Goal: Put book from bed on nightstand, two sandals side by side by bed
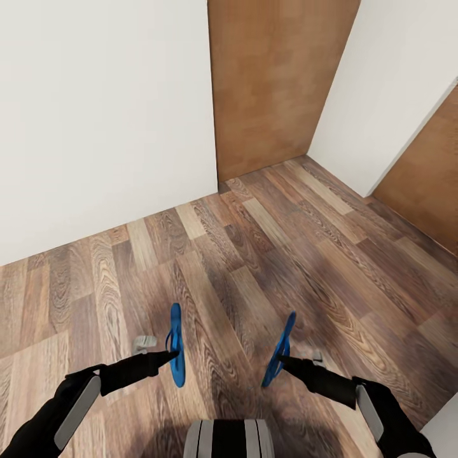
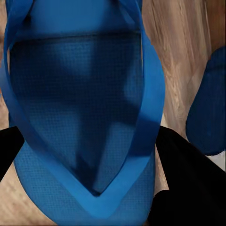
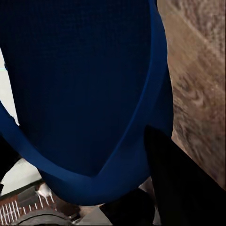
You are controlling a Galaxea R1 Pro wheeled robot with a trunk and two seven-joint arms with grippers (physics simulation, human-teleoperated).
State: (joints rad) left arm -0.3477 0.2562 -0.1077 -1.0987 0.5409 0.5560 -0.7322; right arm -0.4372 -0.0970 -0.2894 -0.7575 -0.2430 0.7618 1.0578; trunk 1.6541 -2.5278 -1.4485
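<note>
The left gripper (image 1: 170, 354) pinches one blue sandal (image 1: 176, 345) and holds it on its edge above the wooden floor (image 1: 267, 254). The right gripper (image 1: 283, 360) pinches the other blue sandal (image 1: 280, 349) the same way. The two sandals hang near each other. White walls (image 1: 102, 114) and a brown door (image 1: 273, 83) stand ahead.

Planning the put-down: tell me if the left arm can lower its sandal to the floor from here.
Probably yes. The left gripper holds its sandal on edge above bare wood floor, and nothing lies beneath it; the other sandal hangs apart in the right gripper.
</note>
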